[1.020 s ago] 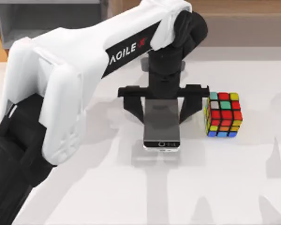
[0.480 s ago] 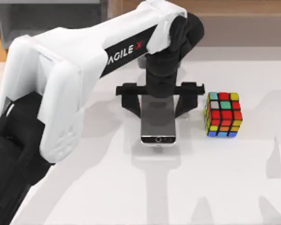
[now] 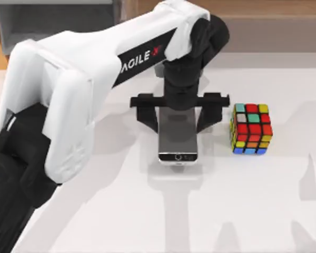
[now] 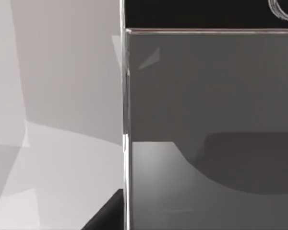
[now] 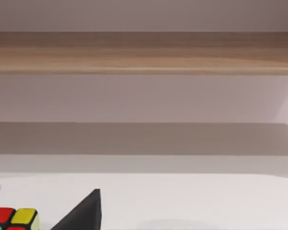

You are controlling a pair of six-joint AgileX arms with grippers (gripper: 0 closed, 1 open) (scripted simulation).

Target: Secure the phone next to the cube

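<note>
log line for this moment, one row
left claw: shut on phone | phone: left of cube, apart | right arm: parked

Bright, even light — soft shadows streak the table [image 3: 147, 221].

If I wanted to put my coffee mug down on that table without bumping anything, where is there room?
The near strip of the table, in front of the phone and the cube, is bare, as is the patch right of the cube. It is crowded in the middle: the left gripper straddles the phone, with a narrow gap to the cube, and the left arm covers the table's left side.
</note>
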